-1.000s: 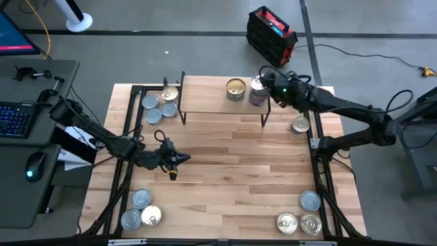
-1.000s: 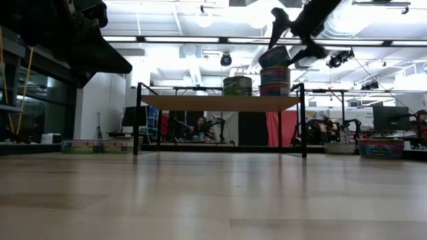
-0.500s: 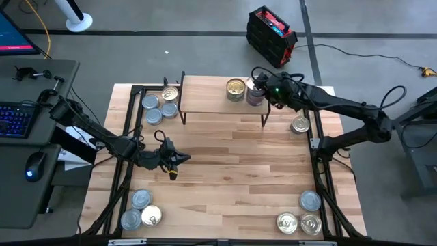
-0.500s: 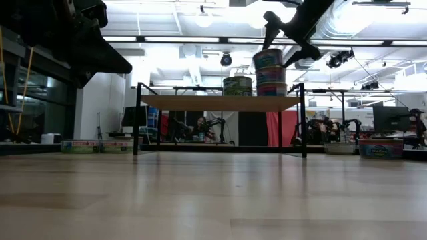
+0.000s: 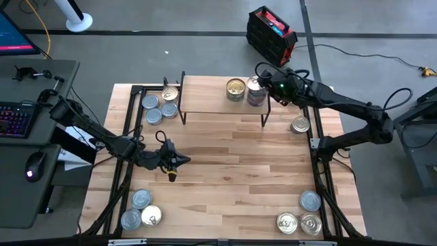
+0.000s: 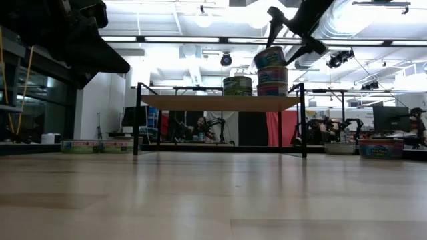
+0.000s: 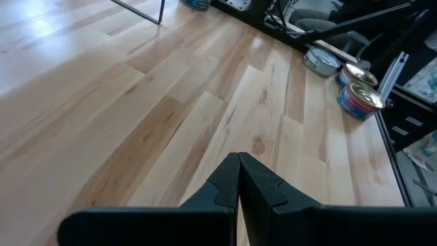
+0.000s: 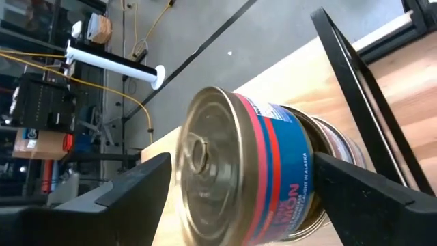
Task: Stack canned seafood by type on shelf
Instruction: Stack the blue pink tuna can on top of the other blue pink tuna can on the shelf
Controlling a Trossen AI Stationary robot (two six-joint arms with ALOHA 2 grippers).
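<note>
Right pincer [image 6: 291, 41] stands over the right end of the shelf [image 5: 205, 94], its fingers spread wide on both sides of the top tin [image 8: 252, 184]. This tin with the blue and red label sits on two other tins, so a short pile of three is on the shelf. In the right wrist view we see no gap between the right-hand finger and the tin wall, and the tin is still tilted, so we judge it is not yet set down flat. Just beside the pile stands a single tin with a gold lid [image 5: 235, 89], apart from it, probably because it is another type.

Left pincer [image 5: 174, 162] is closed on nothing and waits low over the bare middle of the table [image 5: 239, 164], out of the way.

More tins wait in groups near the table corners: some left of the shelf [image 5: 158, 108], some at the near left [image 5: 140, 210], some at the near right [image 5: 300, 215], and one [image 5: 300, 124] beside the right arm. We think most of the sorting is not yet done.
</note>
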